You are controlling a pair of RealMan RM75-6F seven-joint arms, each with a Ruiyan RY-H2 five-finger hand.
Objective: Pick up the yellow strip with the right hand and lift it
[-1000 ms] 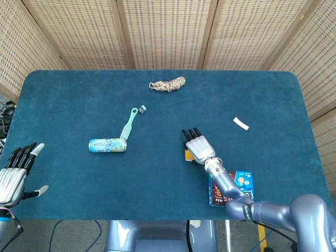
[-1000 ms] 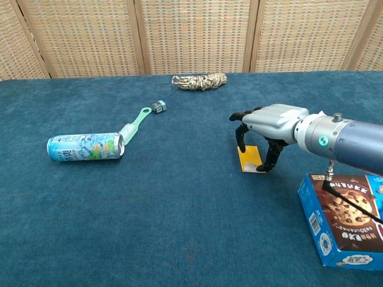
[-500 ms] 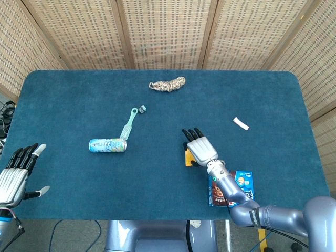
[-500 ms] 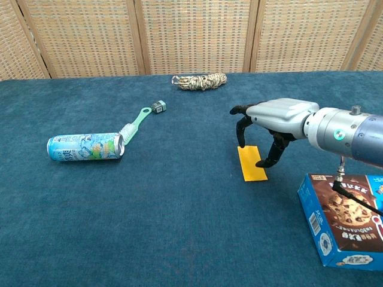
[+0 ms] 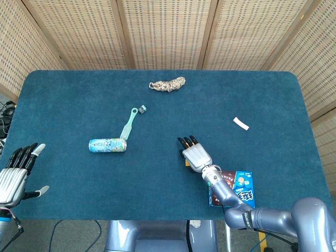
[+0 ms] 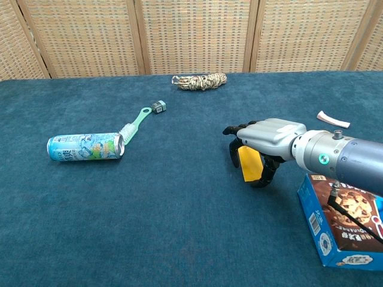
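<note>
The yellow strip (image 6: 249,164) lies flat on the blue table (image 6: 179,227), right of centre. My right hand (image 6: 266,140) arches over it, fingers (image 6: 232,150) curled down past its left edge and thumb at its near right edge; whether they touch it cannot be told. In the head view the right hand (image 5: 196,156) covers the strip almost entirely. My left hand (image 5: 16,173) hovers at the table's near left corner, fingers spread and empty; the chest view does not show it.
A drink can (image 6: 85,147) lies on its side at left, with a green brush (image 6: 136,124) and a small grey clip (image 6: 158,106) behind it. A rope bundle (image 6: 199,81) lies at the back, a white piece (image 6: 333,119) at right, a cookie box (image 6: 344,221) beside my right forearm.
My right hand rose off the strip, then shifted left and toward me and came down over it again. The strip stays where it was. The left hand is still.
</note>
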